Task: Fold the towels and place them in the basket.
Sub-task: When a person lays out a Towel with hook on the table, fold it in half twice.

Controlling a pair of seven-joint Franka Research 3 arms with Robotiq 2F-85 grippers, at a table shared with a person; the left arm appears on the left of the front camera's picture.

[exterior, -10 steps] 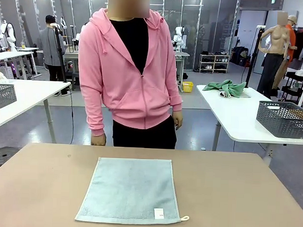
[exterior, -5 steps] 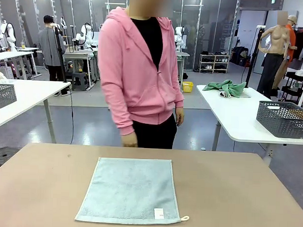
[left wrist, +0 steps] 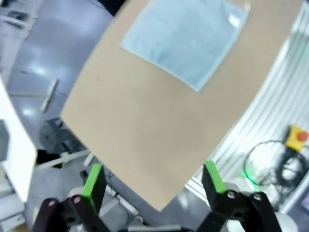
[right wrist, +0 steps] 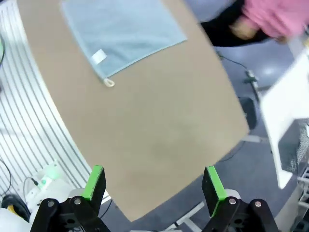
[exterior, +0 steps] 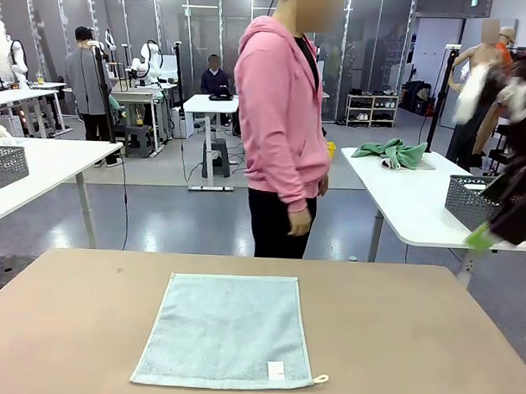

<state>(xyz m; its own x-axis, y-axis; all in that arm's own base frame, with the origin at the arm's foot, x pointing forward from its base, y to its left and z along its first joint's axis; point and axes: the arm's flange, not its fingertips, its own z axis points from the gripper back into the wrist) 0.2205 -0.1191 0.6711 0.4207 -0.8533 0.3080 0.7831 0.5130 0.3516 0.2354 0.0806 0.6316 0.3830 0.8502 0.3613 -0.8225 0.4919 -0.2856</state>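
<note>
A light blue towel [exterior: 225, 331] lies flat and unfolded on the tan table [exterior: 396, 340], with a white tag and a loop at its near right corner. My left gripper [left wrist: 153, 181] hangs open high above the table's left end, the towel [left wrist: 186, 38] far ahead of it. High over the right end, my right gripper [right wrist: 152, 181] is open too, well clear of the towel [right wrist: 120, 31]. In the front view my right arm [exterior: 513, 206] is a blur at the right edge. Partly behind it, a dark grey mesh basket [exterior: 460, 200] stands on a white side table.
A person in a pink hoodie [exterior: 279, 111] stands side-on just beyond the table's far edge. A second grey basket [exterior: 5, 166] sits on a white table at the left. A green cloth [exterior: 392, 152] lies on the right side table.
The person has turned side-on and stepped to the right behind the table. My right arm has swung into the front view at the right edge. The towel has not moved.
</note>
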